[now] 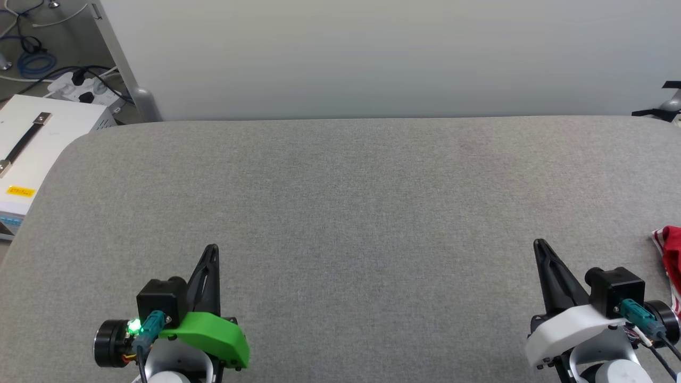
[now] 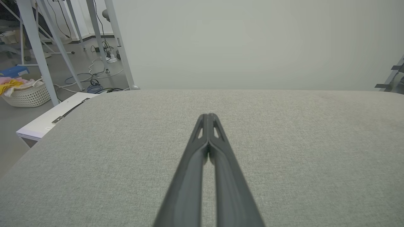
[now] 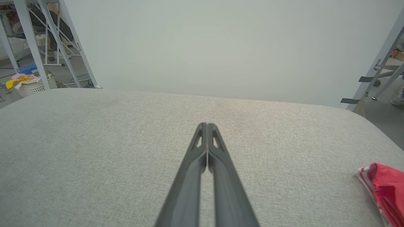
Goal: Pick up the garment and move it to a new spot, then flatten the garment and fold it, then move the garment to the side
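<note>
head view: garment [image 1: 671, 258] right of fingers [image 1: 551, 276]

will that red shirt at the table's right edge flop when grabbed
Probably floppy: the garment lies bunched in soft folds, so it should drape from a pinch. Likely light, being thin cloth. It may drag on the woven grey table.

A grey fabric-covered table [image 1: 340, 186] stands before a pale wall [image 1: 372, 53], a white case [image 1: 32, 143] beside its left edge, with cables [image 1: 34, 61], a power strip [image 1: 85, 91] and a white laundry basket [image 2: 28, 96] on the floor [image 2: 60, 67].
</note>
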Motion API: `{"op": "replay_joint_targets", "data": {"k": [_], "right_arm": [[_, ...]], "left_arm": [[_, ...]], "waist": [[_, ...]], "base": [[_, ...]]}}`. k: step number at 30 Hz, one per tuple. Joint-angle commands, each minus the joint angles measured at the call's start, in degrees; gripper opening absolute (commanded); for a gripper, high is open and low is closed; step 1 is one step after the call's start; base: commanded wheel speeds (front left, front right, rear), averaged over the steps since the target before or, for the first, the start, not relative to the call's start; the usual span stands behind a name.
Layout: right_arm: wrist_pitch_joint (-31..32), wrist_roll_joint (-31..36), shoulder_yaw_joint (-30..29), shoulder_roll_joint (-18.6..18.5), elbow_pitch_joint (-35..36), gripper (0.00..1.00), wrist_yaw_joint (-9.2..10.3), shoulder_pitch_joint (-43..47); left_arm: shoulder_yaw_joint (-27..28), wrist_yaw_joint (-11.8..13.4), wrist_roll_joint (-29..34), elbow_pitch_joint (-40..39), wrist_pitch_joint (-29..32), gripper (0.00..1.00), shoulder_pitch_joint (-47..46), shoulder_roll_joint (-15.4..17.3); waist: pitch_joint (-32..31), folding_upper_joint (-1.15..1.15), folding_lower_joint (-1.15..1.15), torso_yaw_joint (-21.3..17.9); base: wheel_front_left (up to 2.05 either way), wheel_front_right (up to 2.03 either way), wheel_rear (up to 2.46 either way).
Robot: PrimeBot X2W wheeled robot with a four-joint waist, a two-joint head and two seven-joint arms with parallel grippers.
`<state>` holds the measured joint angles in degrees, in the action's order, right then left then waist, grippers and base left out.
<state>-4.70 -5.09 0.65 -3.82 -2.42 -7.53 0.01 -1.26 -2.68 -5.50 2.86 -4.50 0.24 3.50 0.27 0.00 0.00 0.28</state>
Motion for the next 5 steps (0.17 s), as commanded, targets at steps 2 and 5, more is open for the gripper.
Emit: {"op": "replay_joint_targets", "data": {"k": [2,5], "right_arm": [[0.58,0.79,-0.16,0.21,0.50,0.00,0.03,-0.01],[0.94,1.16,-0.20,0.28,0.66,0.00,0.03,-0.01]], "left_arm": [[0.33,0.58,0.81,-0.45,0.33,0.00,-0.17,-0.32],[0.41,0.76,1.21,-0.66,0.69,0.00,-0.17,-0.34]], "waist": [[-0.02,0.00,0.00,-0.01],[-0.04,0.00,0.00,-0.04]], "base": [[0.00,0.00,0.00],[0.00,0.00,0.00]]}}
